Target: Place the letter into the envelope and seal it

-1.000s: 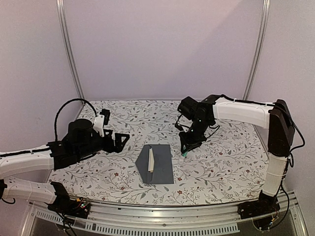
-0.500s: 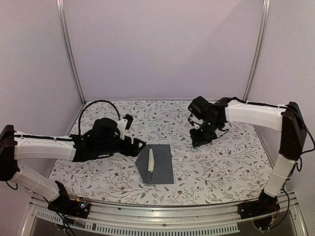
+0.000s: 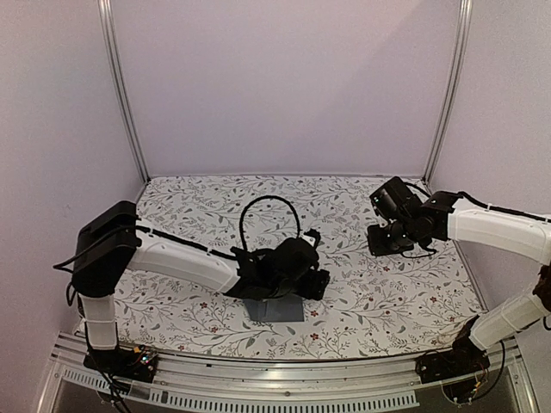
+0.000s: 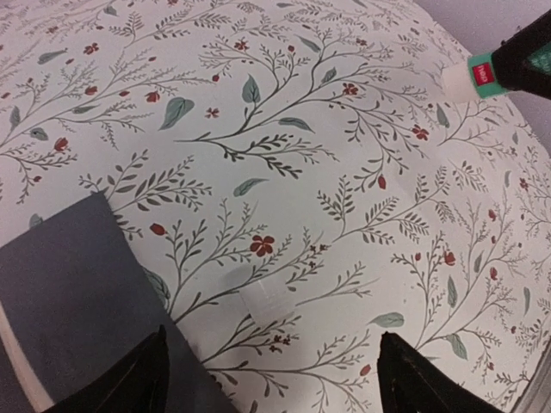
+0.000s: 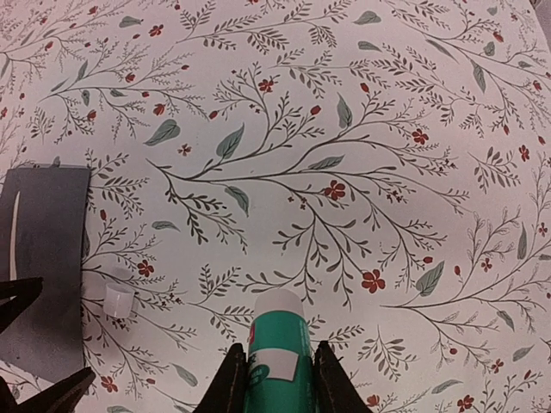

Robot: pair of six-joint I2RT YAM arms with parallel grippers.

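As the overhead view shows, the left gripper [image 3: 317, 284] hangs over the grey envelope [image 3: 274, 310] at lower centre of the flowered tablecloth [image 3: 198, 206]; the right gripper [image 3: 383, 243] sits at right. Left wrist view: its fingers stand wide apart with nothing between them, the envelope's corner at lower left. Right wrist view: fingers clamped on a teal-white tube [image 5: 277, 348]; envelope at the left edge, a thin pale edge of the letter [image 5: 15, 225] showing on it, a white cap [image 5: 119, 301] just beside.

Floral-clothed table [image 3: 387, 292]: envelope [image 3: 277, 311] lies flat towards centre of near edge; small white cap [image 5: 119, 300] just beside it.
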